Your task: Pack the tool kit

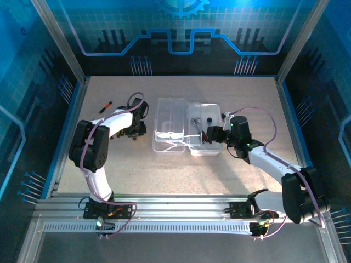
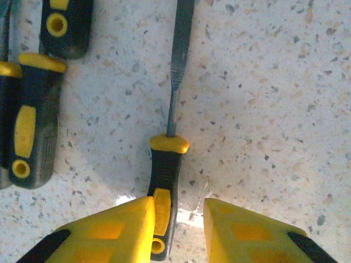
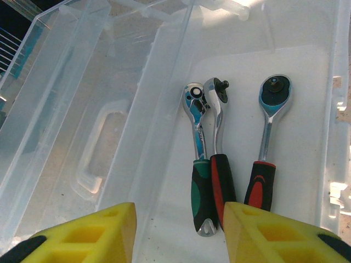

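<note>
Tool kit case [image 1: 186,127] of clear plastic lying open at the middle of the table [image 1: 164,170], lid [image 1: 169,123] folded out flat at 9 o'clock of the tray [image 1: 205,151], moulded lid handle [image 3: 100,149] facing up. Left arm [image 1: 97,149] reaching to 9 o'clock of the case, right arm [image 1: 274,163] coming in from 4 o'clock. Right gripper [image 3: 180,215] hanging over the tray's 3 o'clock side, yellow fingers [image 3: 241,224] spread apart and holding nothing. Left gripper [image 2: 176,211] low over bare tabletop just beside the lid, fingers [image 2: 118,227] also apart, not clamped; butt of a yellow-and-black-handled tool [image 2: 164,178] lying between them, close against the left one and clear of the right, flat metal blade pointing to 12 o'clock in the wrist view. Three ratchet wrenches [image 3: 216,142] flat on the tray floor, heads toward 12 o'clock: a green-handled one touching a red-handled one, another red-handled one apart at 3 o'clock. Three more yellow-and-black handles [image 2: 33,120] on the table at 10 o'clock of the left gripper. Small red-and-black tool [image 1: 105,106] alone at 10 o'clock of the case.
</note>
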